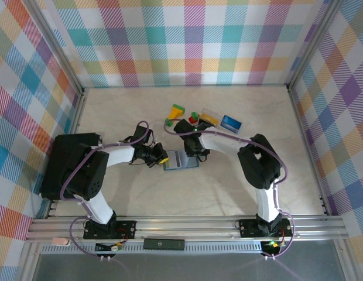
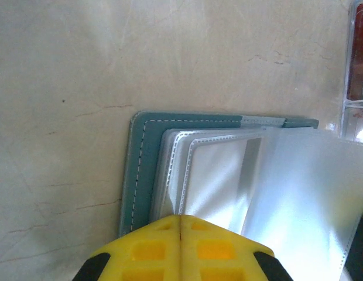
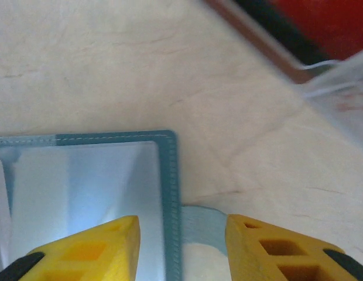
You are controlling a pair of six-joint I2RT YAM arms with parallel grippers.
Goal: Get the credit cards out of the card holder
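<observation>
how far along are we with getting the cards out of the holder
Done: a blue card and a yellow card lie on the table beyond the holder, which lies open. In hand: the left gripper, shut, sits on the holder's clear sleeves; the right gripper is open over its right edge. Left: the sleeves in view look empty; whether a card is hidden inside cannot be told.

The left arm and the right arm are both made of white tubes and chunky black joints, with thin purple cables looping along them. The left gripper and the right gripper have bright yellow fingers with square hollows and black bits at the sides.
</observation>
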